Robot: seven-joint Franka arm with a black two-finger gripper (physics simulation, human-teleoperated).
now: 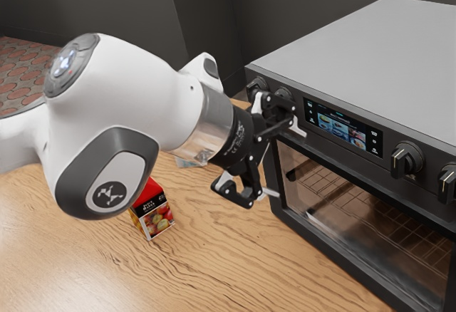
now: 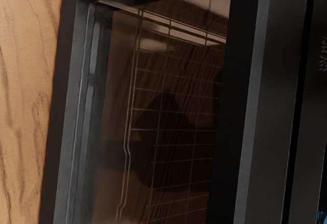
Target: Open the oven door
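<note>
The black gripper [image 1: 286, 161] is in front of the oven's near corner in the exterior view, its two fingers spread wide apart with nothing visible between them. Beside it, the oven door [image 1: 370, 226] is closed, its glass facing the table. One finger is near the door's top edge, below the control panel; the other is lower, by the door's side edge. I cannot tell whether either touches the oven. In the wrist view the hand faces the door glass [image 2: 173, 106], with wire racks behind it and a dark frame strip [image 2: 248, 111] along one side.
The oven's control panel holds a lit display [image 1: 342, 128] and several knobs, one of them a knob [image 1: 406, 160] beside the display. A red carton with fruit pictures [image 1: 153, 216] stands on the wooden table [image 1: 214, 273] below the arm.
</note>
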